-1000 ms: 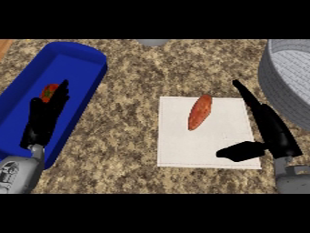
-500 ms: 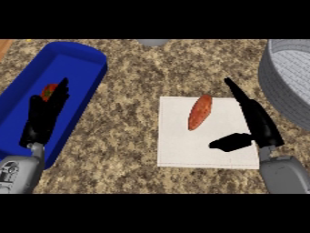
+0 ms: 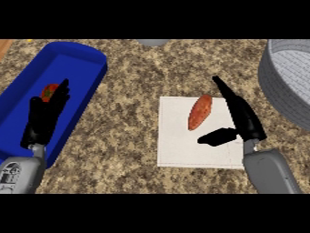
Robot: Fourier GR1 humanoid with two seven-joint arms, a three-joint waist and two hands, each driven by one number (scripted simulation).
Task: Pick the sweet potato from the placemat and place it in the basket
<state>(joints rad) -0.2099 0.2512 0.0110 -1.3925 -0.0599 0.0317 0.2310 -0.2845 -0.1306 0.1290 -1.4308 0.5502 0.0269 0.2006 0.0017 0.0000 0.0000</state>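
The long orange sweet potato point(image 3: 199, 112) lies toward the white square placemat's point(image 3: 184, 150) upper edge, the black right hand point(image 3: 244, 120) just beside it with fingers straight and thumb spread, seemingly ready to close round it, the grey woven basket point(image 3: 291, 91) waiting at the worktop's right edge

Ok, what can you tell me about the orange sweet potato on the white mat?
The sweet potato is orange-red, long and slim, with pointed ends and smooth-looking skin. It lies flat on the upper part of the white placemat, its top end leaning slightly right. The right robot hand is open just beside it on the right, thumb near its lower end, not holding it.
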